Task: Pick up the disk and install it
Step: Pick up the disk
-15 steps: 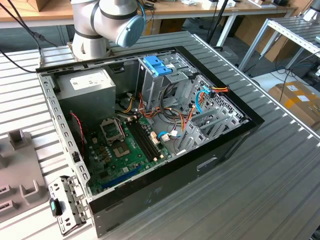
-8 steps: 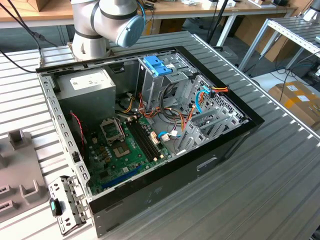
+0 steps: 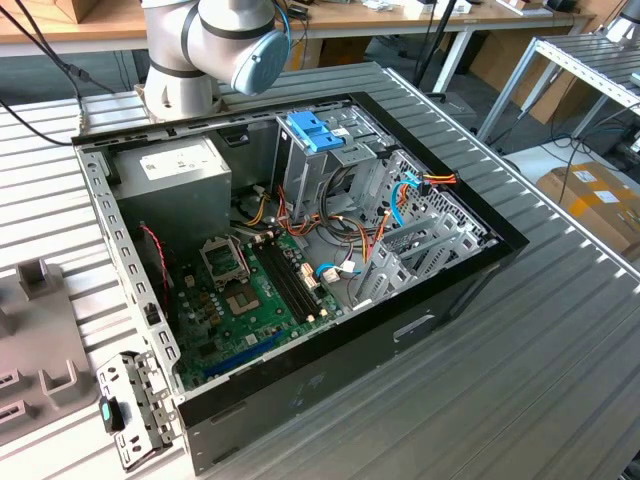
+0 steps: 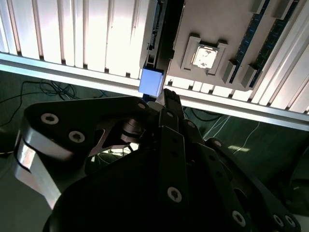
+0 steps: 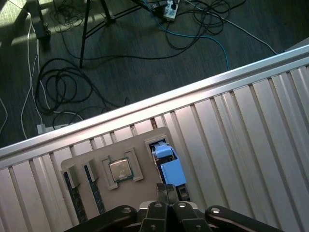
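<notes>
The black gripper, fingers seemingly pressed together, hangs just beside the blue-labelled dark disk, which stands edgewise in a grey tray, its long axis pointing straight ahead.

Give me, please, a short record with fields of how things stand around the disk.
disk: blue face showing, in a slot at the edge of the grey tray
gripper: close by the disk in both wrist views
grey tray: lies on the ribbed table; also carries a processor chip and memory sticks
computer case: open, on the table in the exterior view
drive cage: metal, blue top, inside the case
install: not yet done
</notes>
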You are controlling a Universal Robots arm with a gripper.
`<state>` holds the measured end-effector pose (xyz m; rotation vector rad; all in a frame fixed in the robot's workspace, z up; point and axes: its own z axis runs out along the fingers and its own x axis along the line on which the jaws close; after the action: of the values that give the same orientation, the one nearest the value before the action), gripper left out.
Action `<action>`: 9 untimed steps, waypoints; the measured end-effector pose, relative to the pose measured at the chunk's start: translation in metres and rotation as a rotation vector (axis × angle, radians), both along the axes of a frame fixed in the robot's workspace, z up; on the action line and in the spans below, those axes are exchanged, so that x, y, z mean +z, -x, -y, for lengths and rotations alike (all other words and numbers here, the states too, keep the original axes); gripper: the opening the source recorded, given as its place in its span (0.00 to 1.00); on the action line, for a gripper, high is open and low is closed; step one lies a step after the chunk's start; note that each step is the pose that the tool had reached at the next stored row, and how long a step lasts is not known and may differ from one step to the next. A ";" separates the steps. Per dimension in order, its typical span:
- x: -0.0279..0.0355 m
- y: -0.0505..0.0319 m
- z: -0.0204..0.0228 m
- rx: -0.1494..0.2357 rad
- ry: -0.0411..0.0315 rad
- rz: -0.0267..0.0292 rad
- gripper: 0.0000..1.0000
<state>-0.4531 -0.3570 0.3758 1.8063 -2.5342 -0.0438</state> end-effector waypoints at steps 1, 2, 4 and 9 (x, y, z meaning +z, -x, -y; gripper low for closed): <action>0.0000 0.0000 0.0000 0.000 0.0000 0.0000 0.11; 0.0000 0.0000 0.0000 0.000 0.0000 0.0000 0.11; 0.0000 0.0000 0.0000 0.000 0.0000 0.0000 0.11; 0.0000 0.0000 0.0000 0.001 0.0000 0.0000 0.11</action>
<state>-0.4531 -0.3570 0.3758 1.8070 -2.5336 -0.0439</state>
